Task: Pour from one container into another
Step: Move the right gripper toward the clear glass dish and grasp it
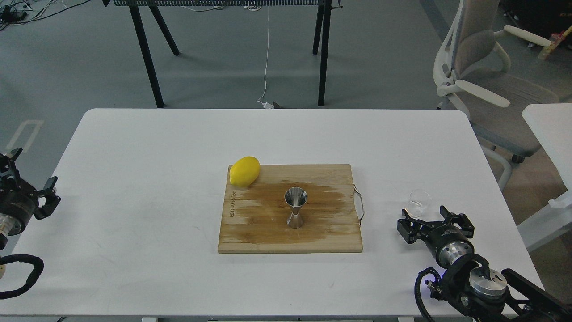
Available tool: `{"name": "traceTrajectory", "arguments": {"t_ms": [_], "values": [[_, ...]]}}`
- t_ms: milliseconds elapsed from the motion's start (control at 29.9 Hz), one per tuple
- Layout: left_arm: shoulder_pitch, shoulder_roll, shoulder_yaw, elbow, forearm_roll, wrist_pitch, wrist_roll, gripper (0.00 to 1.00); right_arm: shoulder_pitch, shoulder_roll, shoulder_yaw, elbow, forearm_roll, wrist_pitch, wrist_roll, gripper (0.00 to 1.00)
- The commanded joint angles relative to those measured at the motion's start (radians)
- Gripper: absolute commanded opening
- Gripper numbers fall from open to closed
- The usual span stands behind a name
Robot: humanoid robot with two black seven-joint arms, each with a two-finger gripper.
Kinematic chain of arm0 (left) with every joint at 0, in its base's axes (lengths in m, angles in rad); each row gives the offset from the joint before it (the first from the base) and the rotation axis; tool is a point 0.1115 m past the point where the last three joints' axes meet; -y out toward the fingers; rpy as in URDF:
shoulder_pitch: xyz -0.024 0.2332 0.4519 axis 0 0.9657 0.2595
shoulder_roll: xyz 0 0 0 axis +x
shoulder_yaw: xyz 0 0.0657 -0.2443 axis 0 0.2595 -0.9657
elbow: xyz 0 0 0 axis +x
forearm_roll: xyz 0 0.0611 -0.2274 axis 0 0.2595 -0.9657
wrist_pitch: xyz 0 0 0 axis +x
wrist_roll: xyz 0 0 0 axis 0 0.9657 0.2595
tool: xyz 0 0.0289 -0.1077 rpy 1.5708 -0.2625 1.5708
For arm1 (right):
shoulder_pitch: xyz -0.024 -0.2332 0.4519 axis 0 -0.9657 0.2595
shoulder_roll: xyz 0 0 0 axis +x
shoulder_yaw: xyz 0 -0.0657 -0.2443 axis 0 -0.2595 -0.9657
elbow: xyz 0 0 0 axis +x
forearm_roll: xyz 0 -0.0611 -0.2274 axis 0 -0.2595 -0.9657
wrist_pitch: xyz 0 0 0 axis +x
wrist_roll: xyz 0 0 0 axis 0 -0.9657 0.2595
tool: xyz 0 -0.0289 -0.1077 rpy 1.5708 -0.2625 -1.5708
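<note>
Your right gripper [434, 222] stands spread wide and empty, the glass cup [418, 202] just beyond its fingertips on the table. Expect it light, slick and breakable (take its sidewall mid-height, gently). The jigger [295, 213] stands upright, well to the gripper's left.

Table [134, 188]: white, rounded corners.
Board [250, 232]: wooden, mid-table, dark wet-looking patch across its middle, metal handle [360, 205] on right edge.
Lemon [244, 171]: yellow, on board's far-left corner, overhanging the edge.
Chair [482, 80]: pale office type, beyond table's right corner.
</note>
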Motion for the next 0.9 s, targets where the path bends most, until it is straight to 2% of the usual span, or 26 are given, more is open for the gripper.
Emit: {"name": "traceTrajectory", "arguments": {"t_ms": [0,301,434,635,869], "values": [[0.000,-0.004,0.000,0.004,0.000,0.000,0.000,1.00,0.017,0.007,0.003,-0.012,0.000,-0.004,0.000,0.98],[-0.001,-0.004,0.000,0.005,0.000,0.000,0.000,1.00,0.037,0.010,0.003,-0.029,-0.002,-0.017,0.000,0.94],[0.000,-0.004,0.000,0.005,0.000,0.000,0.000,1.00,0.037,0.015,0.002,-0.032,-0.002,-0.016,0.000,0.84],[0.000,-0.006,0.000,0.005,0.000,0.000,0.000,1.00,0.037,0.016,-0.005,-0.035,-0.009,-0.016,-0.001,0.57],[-0.001,-0.006,0.000,0.005,0.000,0.000,0.000,1.00,0.037,0.016,-0.011,-0.035,-0.015,-0.002,-0.006,0.43]]}}
